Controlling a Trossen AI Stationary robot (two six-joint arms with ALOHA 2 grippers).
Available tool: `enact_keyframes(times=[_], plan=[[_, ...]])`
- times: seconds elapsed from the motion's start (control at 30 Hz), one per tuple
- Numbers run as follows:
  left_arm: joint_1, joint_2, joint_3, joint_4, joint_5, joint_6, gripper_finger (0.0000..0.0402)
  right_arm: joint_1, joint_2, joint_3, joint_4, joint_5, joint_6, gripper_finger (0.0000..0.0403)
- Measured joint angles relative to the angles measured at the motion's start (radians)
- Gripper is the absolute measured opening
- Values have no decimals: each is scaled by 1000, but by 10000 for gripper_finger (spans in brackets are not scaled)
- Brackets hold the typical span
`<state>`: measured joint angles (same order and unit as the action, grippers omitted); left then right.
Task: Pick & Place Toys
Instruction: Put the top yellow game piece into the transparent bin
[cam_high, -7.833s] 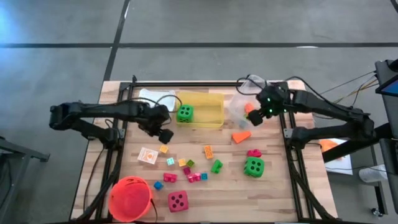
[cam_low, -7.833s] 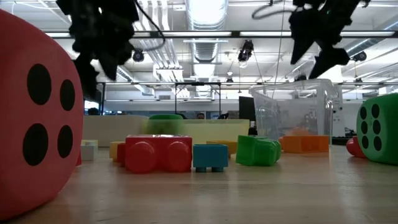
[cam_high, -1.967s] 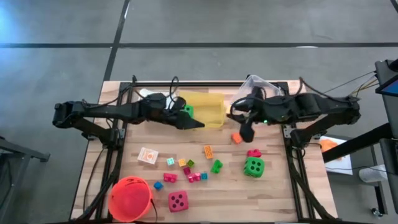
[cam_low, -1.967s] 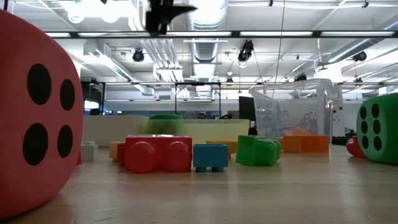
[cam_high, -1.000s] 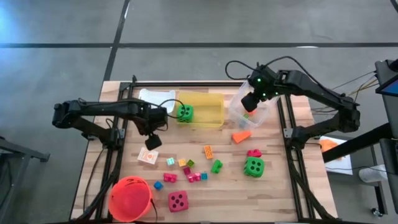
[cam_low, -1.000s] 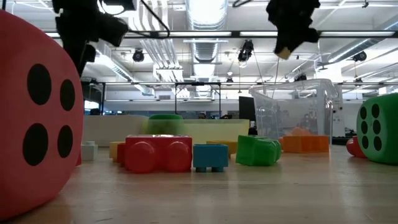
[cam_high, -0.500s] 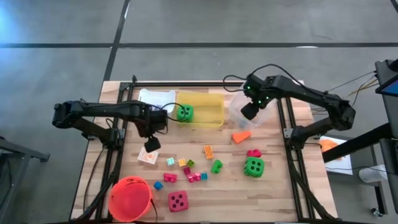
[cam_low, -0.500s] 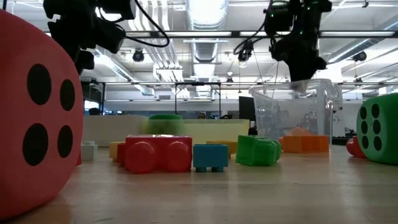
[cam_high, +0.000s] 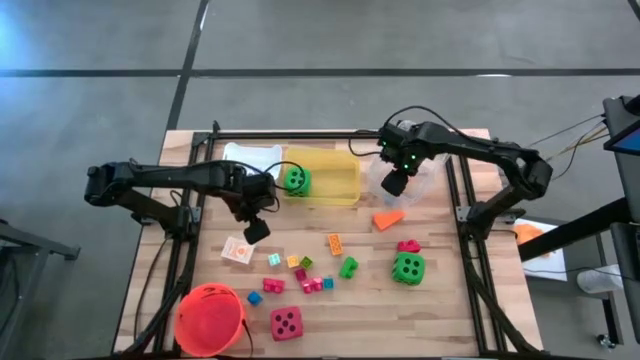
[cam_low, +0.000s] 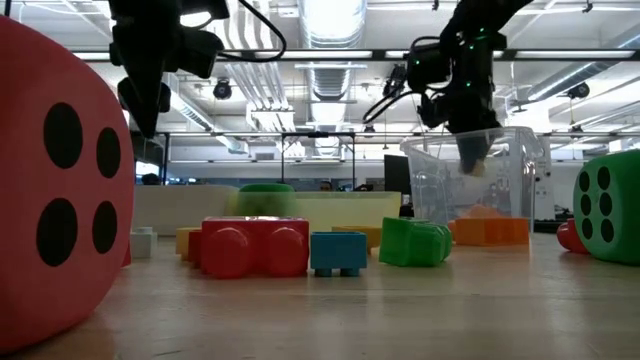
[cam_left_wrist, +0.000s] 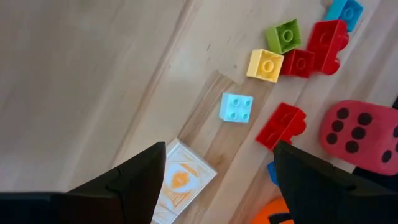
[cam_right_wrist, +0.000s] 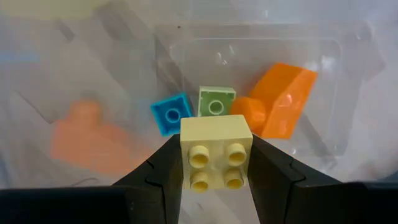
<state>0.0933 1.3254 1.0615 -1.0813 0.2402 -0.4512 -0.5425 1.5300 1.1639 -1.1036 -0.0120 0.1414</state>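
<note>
Right pincer (cam_right_wrist: 214, 163) pinching a pale yellow block (cam_right_wrist: 216, 152) above the clear bin (cam_high: 420, 185), near tabletop's far edge. Left pincer (cam_left_wrist: 214, 171) spread, empty, over white card (cam_left_wrist: 178, 180) toward left edge

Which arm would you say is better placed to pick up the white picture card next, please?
The left. Its gripper hangs open just above the white picture card, which shows between its fingers in the left wrist view. The right gripper is over the clear bin, shut on a pale yellow block.
</note>
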Motion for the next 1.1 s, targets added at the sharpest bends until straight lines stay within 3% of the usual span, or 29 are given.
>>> enact_keyframes(times=[0.2,0.67,1.1], plan=[[0,0,0,9,0,-25,284,-19,-1,-32,60,-34,-41,131],[0,0,-1,23,0,-24,284,-199,30,-79,133,-77,-50,131],[0,0,-1,27,-1,-29,284,-182,130,-83,150,-71,-65,131]])
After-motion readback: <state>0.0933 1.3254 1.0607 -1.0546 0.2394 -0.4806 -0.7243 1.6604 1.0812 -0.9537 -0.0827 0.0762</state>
